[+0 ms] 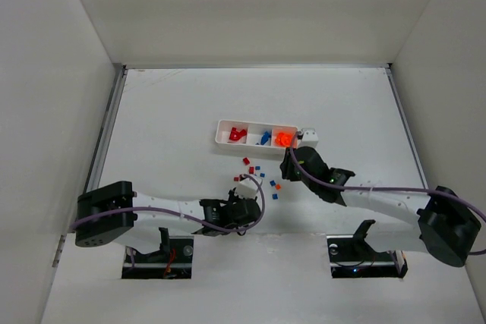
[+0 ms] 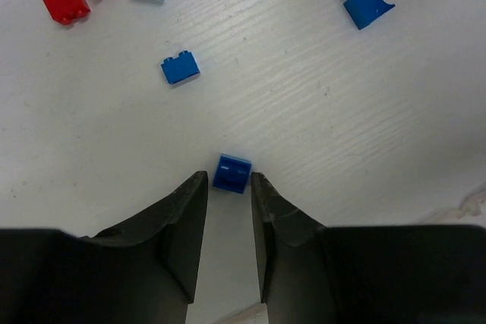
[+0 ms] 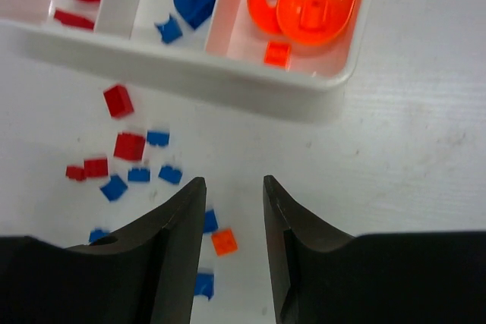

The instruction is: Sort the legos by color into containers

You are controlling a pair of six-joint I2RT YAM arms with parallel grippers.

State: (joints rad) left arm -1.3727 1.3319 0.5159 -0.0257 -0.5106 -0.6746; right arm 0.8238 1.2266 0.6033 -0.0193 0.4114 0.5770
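Note:
The white tray (image 1: 222, 133) lies mid-table; it holds red pieces (image 1: 238, 134) on the left, blue (image 1: 265, 138) in the middle and orange (image 1: 284, 139) on the right. Loose legos (image 1: 258, 172) lie scattered in front of it. My left gripper (image 2: 229, 177) is closing on a small blue brick (image 2: 231, 173) at its fingertips, down at the table. Another blue brick (image 2: 180, 67), two curved blue pieces (image 2: 368, 3) and red bricks (image 2: 66, 4) lie beyond it. My right gripper (image 3: 234, 181) is open and empty, hovering in front of the tray's orange compartment (image 3: 304, 5), above an orange brick (image 3: 224, 242).
White walls enclose the table on the left, right and back. Purple cables (image 1: 395, 189) run along both arms. Two dark cut-outs (image 1: 159, 252) sit at the near edge by the arm bases. In the right wrist view, red (image 3: 118, 101) and blue bricks (image 3: 169, 174) cluster left of my fingers.

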